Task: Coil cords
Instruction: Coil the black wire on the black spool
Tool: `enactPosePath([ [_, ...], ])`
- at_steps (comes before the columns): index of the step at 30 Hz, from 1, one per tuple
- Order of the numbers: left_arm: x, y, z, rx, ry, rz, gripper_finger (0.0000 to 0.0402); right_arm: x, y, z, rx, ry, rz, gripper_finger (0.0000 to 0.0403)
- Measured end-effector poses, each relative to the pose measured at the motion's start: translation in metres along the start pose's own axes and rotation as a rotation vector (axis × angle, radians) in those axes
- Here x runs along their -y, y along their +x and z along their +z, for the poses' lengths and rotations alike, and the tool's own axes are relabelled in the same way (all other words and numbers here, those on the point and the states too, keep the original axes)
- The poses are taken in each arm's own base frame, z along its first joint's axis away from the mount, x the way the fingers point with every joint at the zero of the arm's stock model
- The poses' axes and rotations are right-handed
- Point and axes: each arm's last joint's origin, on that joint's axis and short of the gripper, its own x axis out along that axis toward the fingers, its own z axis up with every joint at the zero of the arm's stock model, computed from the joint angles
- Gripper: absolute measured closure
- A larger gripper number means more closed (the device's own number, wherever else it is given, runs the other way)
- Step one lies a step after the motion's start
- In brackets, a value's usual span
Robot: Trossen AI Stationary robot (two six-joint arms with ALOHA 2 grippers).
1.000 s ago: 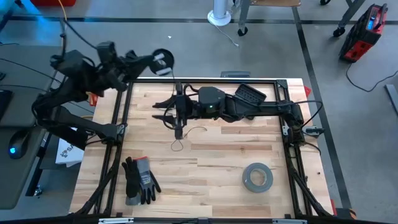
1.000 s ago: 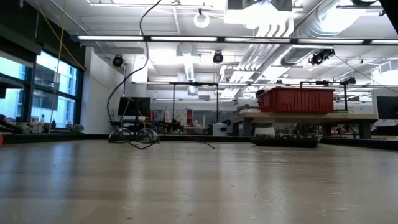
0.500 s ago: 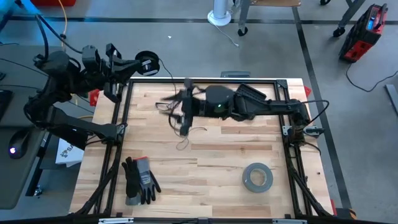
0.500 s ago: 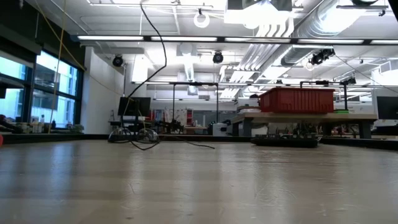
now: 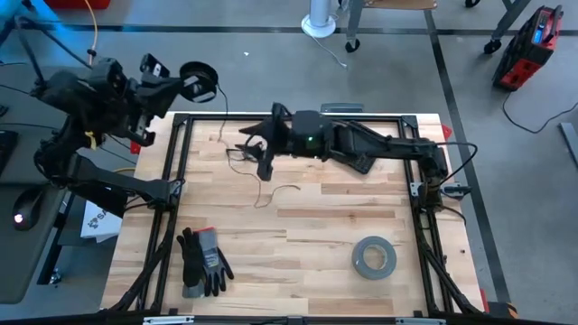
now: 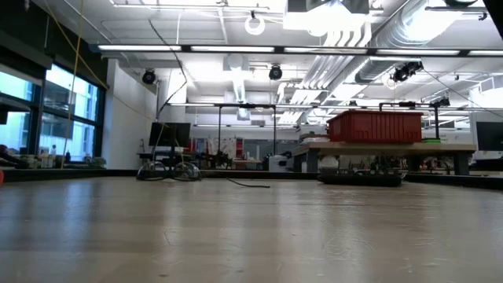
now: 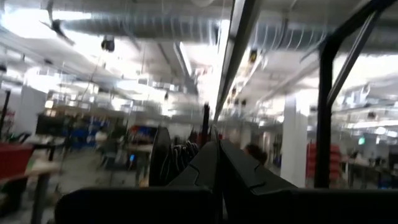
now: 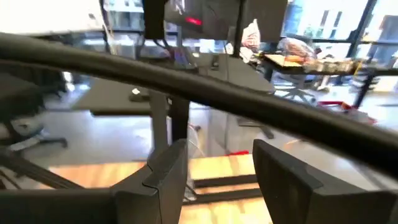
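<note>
Spool (image 5: 199, 78) sits clamped in the left gripper (image 5: 185, 83) beyond the table's (image 5: 316, 235) far-left corner. Right gripper (image 5: 262, 149) hovers with fingers parted over the thin cord (image 5: 271, 191).

On the pale wooden slatted table (image 5: 307, 262), a flat grey tape roll (image 5: 374, 256) lies toward the near right, and a pair of dark work gloves (image 5: 202, 260) toward the near left. The thin dark cord (image 5: 268, 192) trails on the boards farther back, between them.

One cord (image 5: 265, 192), one spool (image 5: 198, 76), one tape roll (image 5: 374, 257)
</note>
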Motion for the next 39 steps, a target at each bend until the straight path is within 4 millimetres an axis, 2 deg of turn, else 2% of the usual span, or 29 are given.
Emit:
enactPosePath([
  [2,-0.001,0.000,-0.005,-0.049,0.004,0.006,0.0400,0.005,-0.005,0.005,0.015,0.055,0.024,0.0229],
  [6,-0.002,-0.002,-0.014,-0.146,0.055,0.043,0.0400,0.013,-0.025,0.025,0.064,0.163,0.192,0.0229],
  [8,-0.003,-0.003,-0.018,-0.187,0.071,0.060,0.0400,0.015,-0.040,0.036,0.084,0.116,0.215,0.0229],
  [11,-0.004,-0.002,-0.025,-0.253,0.108,0.072,0.0400,0.017,-0.059,0.048,0.104,-0.022,0.144,0.0229],
  [16,-0.005,0.007,-0.039,-0.327,0.136,0.069,0.0400,0.024,-0.076,0.064,0.167,-0.122,0.034,0.0229],
  [21,-0.004,0.025,-0.058,-0.384,0.154,0.043,0.0400,0.032,-0.076,0.064,0.165,-0.117,0.012,0.0229],
  [28,-0.005,0.039,-0.071,-0.410,0.160,0.036,0.0400,0.031,-0.076,0.063,0.165,-0.091,0.087,0.0229],
  [36,-0.004,0.042,-0.069,-0.374,0.168,0.034,0.0400,0.030,-0.076,0.060,0.138,-0.051,0.139,0.0232],
  [39,-0.004,0.042,-0.070,-0.378,0.182,0.031,0.0400,0.030,-0.076,0.060,0.139,-0.052,0.138,0.0260],
])
